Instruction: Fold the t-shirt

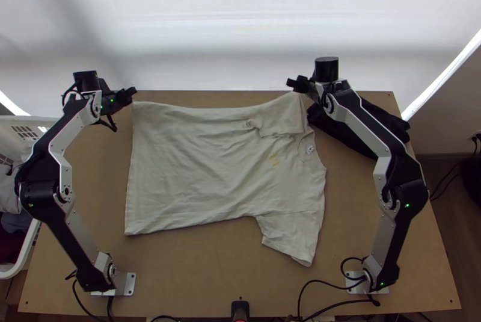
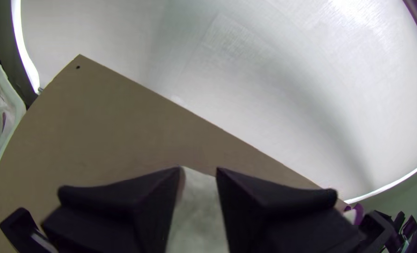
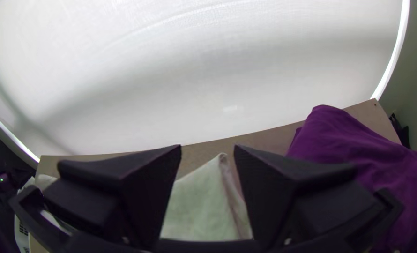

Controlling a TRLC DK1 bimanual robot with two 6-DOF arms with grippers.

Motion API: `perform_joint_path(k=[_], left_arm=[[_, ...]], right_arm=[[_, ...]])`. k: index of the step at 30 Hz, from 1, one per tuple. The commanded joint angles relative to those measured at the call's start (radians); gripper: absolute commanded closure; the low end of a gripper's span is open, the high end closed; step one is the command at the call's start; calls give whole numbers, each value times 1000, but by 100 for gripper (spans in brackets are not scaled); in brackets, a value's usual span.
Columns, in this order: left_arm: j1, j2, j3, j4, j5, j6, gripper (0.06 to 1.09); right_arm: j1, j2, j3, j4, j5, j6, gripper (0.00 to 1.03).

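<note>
The left claw (image 1: 132, 91) stands open at the shirt's (image 1: 204, 165) far hem corner; the right claw (image 1: 292, 83) is open too, near the far edge toward the collar. The soft, finely wrinkled, off-white shirt lies mostly spread on the table (image 1: 198, 280), one sleeve angled out, the far one folded in over the body. Each wrist view shows pale fabric between parted fingers, a creased peak at the right. A bunched cloth (image 3: 349, 150), purple there, looks black from above, partly hidden by the right arm. A white basket (image 1: 12, 272) holds laundry.
</note>
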Motion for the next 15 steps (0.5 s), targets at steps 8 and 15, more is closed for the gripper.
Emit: perform_joint_path(k=[8, 15], left_arm=[[43, -163, 73, -105, 6, 12, 10], [26, -407, -30, -187, 18, 51, 10]], right_arm=[[-4, -209, 52, -256, 50, 78, 5], [-27, -397, 4, -713, -60, 240, 5]])
